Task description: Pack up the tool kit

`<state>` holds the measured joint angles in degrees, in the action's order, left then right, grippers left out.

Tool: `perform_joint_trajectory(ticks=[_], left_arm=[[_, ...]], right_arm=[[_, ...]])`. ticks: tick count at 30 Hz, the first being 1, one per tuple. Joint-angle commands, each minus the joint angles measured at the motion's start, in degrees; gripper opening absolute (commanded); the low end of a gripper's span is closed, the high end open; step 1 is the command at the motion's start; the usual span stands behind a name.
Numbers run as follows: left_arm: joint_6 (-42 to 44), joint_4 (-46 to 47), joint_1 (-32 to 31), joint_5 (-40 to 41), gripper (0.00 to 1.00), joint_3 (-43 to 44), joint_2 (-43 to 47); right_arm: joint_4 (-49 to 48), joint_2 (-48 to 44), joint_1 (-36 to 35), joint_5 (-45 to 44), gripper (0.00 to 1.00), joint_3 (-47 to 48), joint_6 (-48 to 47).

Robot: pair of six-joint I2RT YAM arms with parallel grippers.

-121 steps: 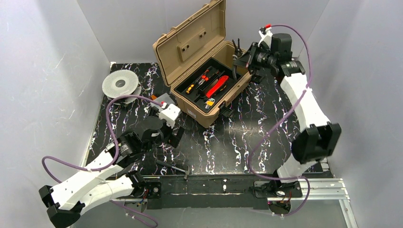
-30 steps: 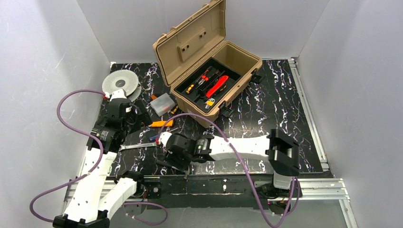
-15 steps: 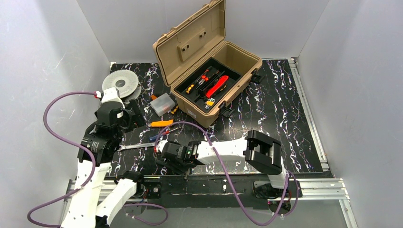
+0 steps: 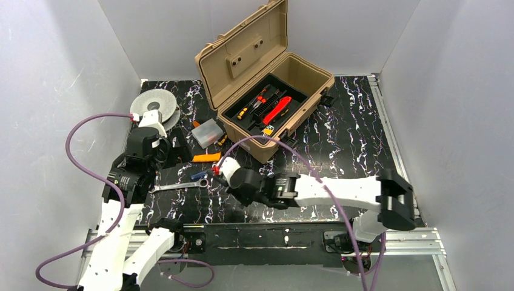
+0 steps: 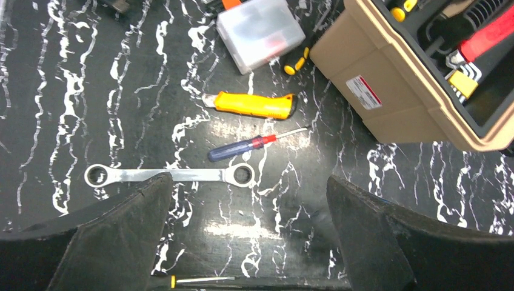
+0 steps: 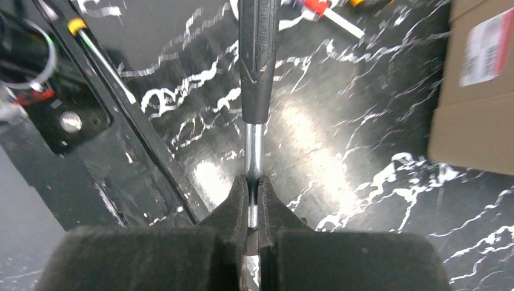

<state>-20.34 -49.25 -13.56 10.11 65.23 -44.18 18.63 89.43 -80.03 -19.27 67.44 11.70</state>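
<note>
Underneath, a black tabletop [image 4: 339, 139] veined with white like marble, glossy enough to throw back lamp glare. Boxed in by plain pale walls [image 4: 60, 60] on the left, back and right. Aluminium rail [image 4: 394, 139] along the right edge, black bar [image 4: 273, 233] across the near edge.

At the back, a tan toolbox [image 4: 251, 142] standing open, lid [image 4: 242, 51] tilted up toward the rear wall. Black tray [image 4: 287, 86] inside, with red-handled pliers [image 4: 277, 109] lying in it. Just left of it, a small clear plastic box [image 4: 206, 131]; further left, near the wall, a grey spool [image 4: 153, 106].

Loose on the marble in front, lying near one another: orange utility knife [image 5: 251, 104], blue-handled screwdriver [image 5: 233, 148], ring-ended wrench [image 5: 170, 175].

Left gripper [image 5: 248, 180] hanging above these, fingers spread wide, holding nothing. Right gripper [image 6: 253, 185] low near the front centre, pinched tight on the chrome shaft of a black-handled tool [image 6: 259, 54], handle pointing away from the wrist. Thin screwdriver [image 6: 100, 57] with a yellow collar lying along the front bar.
</note>
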Motion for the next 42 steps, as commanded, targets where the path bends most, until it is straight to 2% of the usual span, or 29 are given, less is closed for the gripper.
perform_joint_trajectory(ticks=[1, 9, 14, 21, 26, 31, 35, 42], left_arm=[[-0.1, 0.9, 0.3, -6.1, 1.0, -2.0, -0.3], [0.9, 1.8, 0.4, -7.0, 1.0, -3.1, -0.1], [0.1, 2.4, 0.3, -8.5, 1.0, -4.3, -0.1], [-0.2, 2.8, 0.4, -9.3, 1.0, -5.6, 0.6], [-0.2, 3.3, 0.3, -9.4, 0.99, -6.9, 0.9], [-0.2, 3.5, 0.3, -9.7, 1.0, -8.1, 0.9], [-0.2, 3.9, 0.3, -10.1, 1.0, -9.5, 1.3], [-0.2, 4.9, 0.3, -6.8, 1.0, -11.2, 0.7]], right_arm=[[-6.2, -10.3, 4.8, -1.2, 0.01, -1.4, -2.2], [-4.6, -16.7, 21.0, 3.7, 0.01, 2.7, 0.9], [-0.8, -14.8, 31.1, -0.4, 0.01, 7.7, 18.0], [2.0, -8.5, 43.2, 5.8, 0.01, 13.6, 39.5], [5.1, -0.7, 46.0, 9.3, 0.01, 21.8, 51.2], [-3.4, 2.5, 48.4, 10.8, 0.01, 21.1, 59.7], [-5.4, 6.2, 51.4, 15.1, 0.01, 23.6, 64.0], [-13.9, 10.4, 50.7, 18.9, 0.01, 24.5, 65.0]])
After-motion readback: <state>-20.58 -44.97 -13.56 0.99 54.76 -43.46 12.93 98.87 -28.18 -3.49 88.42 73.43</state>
